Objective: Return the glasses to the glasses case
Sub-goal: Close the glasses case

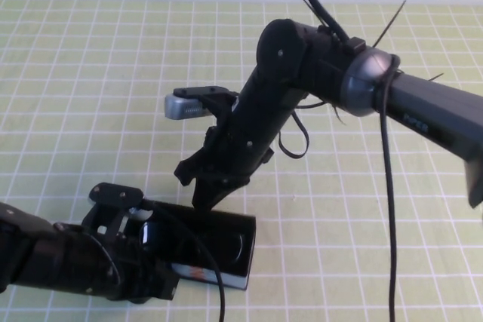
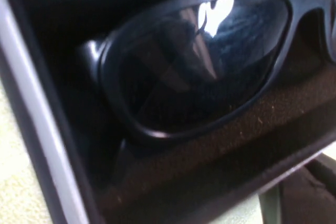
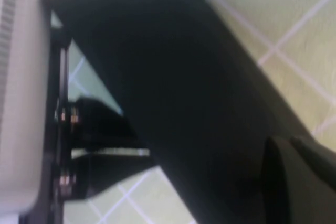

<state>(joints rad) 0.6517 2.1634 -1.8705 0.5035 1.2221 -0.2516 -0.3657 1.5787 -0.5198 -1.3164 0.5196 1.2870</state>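
The glasses case [image 1: 226,240], a black box with a patterned front side, lies near the table's front edge. The left wrist view looks straight into it. There the black-rimmed glasses [image 2: 199,61] lie on the dark lining inside the case's grey rim [image 2: 31,129]. My left gripper [image 1: 143,233] is at the case's left end, touching or nearly touching it. My right gripper [image 1: 202,190] points down onto the case's back edge. In the right wrist view a large black panel of the case [image 3: 173,77] fills the frame right against that gripper.
A yellow-green gridded mat [image 1: 90,73] covers the table. The right arm [image 1: 423,111] reaches in from the right, and its cable [image 1: 389,186] hangs down to the front edge. The left arm [image 1: 53,258] lies along the front left.
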